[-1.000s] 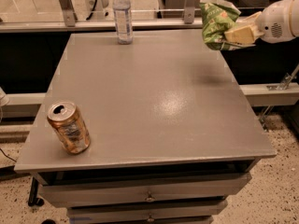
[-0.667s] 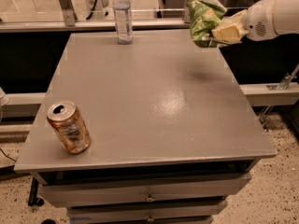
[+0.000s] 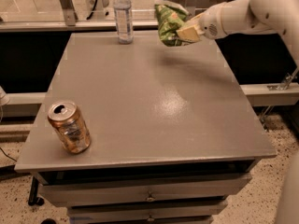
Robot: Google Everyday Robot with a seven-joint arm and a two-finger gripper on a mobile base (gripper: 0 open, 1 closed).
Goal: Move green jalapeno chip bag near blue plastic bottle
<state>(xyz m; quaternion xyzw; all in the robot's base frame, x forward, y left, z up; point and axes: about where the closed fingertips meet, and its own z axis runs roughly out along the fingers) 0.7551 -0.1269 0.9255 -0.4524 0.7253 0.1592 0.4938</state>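
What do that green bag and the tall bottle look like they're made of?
The green jalapeno chip bag, held by the gripper above the far edge of the table, looks like thin glossy foil or film: it is crinkled. The blue plastic bottle seems clear plastic: see-through, with a white cap.

The green jalapeno chip bag was a small, crinkled, bright-green foil packet with a pale top edge. It was held in the pincer, whose fingers were closed on the side of the bag nearest the arm. The bag extended from the pincer toward the left of the camera view. It hung clear of the surface, above its far edge, with the top edge uppermost.

The blue plastic bottle was slim and clear, with a white cap fitted and a pale bluish label. It stood upright on the surface at the far edge, to the left of the pincer in the camera view. It was near the bag but not touching it.
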